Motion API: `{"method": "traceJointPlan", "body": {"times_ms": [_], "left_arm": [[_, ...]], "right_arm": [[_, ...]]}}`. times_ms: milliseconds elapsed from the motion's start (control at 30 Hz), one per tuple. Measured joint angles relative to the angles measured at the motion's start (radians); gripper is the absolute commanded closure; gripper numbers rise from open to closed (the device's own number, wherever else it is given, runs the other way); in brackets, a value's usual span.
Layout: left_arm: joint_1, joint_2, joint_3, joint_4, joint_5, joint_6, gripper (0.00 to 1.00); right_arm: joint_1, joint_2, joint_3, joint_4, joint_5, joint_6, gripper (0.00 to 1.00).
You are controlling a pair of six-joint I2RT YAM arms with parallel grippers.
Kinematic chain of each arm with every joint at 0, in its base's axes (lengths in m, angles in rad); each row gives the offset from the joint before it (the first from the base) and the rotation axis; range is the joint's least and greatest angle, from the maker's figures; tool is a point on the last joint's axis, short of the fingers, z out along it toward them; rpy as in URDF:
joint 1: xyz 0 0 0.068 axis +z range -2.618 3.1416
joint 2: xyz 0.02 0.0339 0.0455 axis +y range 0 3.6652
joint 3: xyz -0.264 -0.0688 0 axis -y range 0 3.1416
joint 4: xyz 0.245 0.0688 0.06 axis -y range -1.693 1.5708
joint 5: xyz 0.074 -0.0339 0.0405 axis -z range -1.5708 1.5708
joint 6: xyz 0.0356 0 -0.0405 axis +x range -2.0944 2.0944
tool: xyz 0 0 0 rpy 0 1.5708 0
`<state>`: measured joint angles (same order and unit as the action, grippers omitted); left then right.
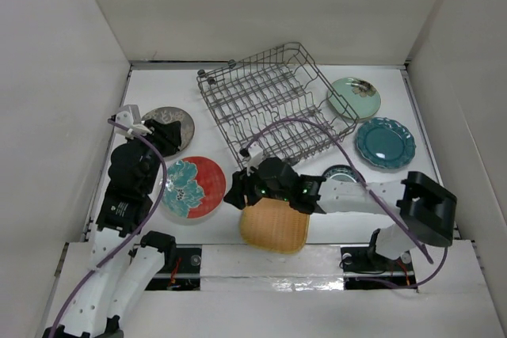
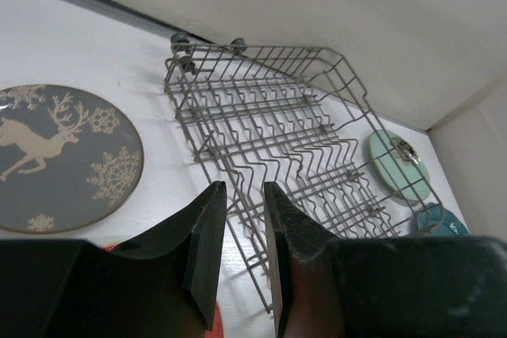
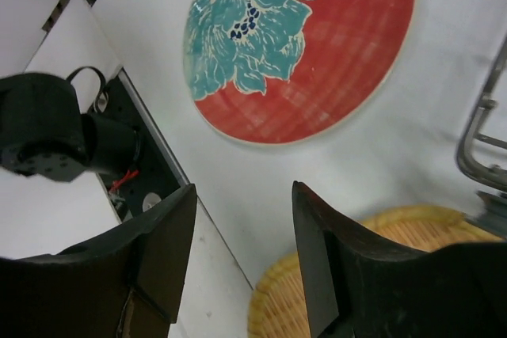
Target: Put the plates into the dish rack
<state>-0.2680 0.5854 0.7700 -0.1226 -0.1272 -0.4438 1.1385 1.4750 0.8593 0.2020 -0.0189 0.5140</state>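
The grey wire dish rack [image 1: 261,112] stands empty at mid-table; it also shows in the left wrist view [image 2: 277,124]. Around it lie the grey deer plate [image 1: 178,120] [image 2: 63,156], the red plate with teal flowers [image 1: 194,187] [image 3: 317,61], the yellow woven plate [image 1: 275,225] [image 3: 412,235], the pale mint plate [image 1: 354,98], the teal scalloped plate [image 1: 385,142] and the small dark ringed plate [image 1: 341,172], half hidden by my right arm. My left gripper [image 1: 162,138] [image 2: 243,187] hovers by the deer plate, narrowly open and empty. My right gripper [image 1: 236,194] [image 3: 244,187] is open and empty just above the yellow plate's left edge.
White walls close in the table on three sides. The yellow plate overhangs the table's near edge, where the arm bases [image 1: 158,247] and a dark slot [image 3: 135,180] sit. The rack's near corner [image 3: 483,148] is close to my right gripper.
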Motion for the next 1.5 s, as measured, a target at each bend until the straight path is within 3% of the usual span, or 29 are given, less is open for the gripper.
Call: {"method": "traceJointPlan", "body": {"times_ms": [367, 833, 967, 1200, 1300, 1500], "left_arm": [[-0.001, -0.163, -0.1, 0.056, 0.138, 0.048, 0.69], [-0.17, -0.343, -0.125, 0.083, 0.125, 0.098, 0.68], [-0.196, -0.378, -0.125, 0.082, 0.106, 0.103, 0.68], [-0.209, -0.407, -0.125, 0.081, 0.092, 0.107, 0.68], [-0.209, -0.415, -0.125, 0.081, 0.092, 0.107, 0.68], [-0.209, -0.417, -0.125, 0.08, 0.092, 0.107, 0.68]], "right_arm": [[0.124, 0.351, 0.075, 0.085, 0.211, 0.406, 0.42], [0.194, 0.522, 0.181, 0.156, 0.473, 0.93, 0.45], [0.197, 0.576, 0.225, 0.166, 0.511, 1.061, 0.52], [0.205, 0.644, 0.274, 0.176, 0.544, 1.19, 0.88], [0.21, 0.642, 0.274, 0.195, 0.568, 1.209, 0.98], [0.253, 0.587, 0.259, 0.151, 0.619, 1.112, 1.0]]}}
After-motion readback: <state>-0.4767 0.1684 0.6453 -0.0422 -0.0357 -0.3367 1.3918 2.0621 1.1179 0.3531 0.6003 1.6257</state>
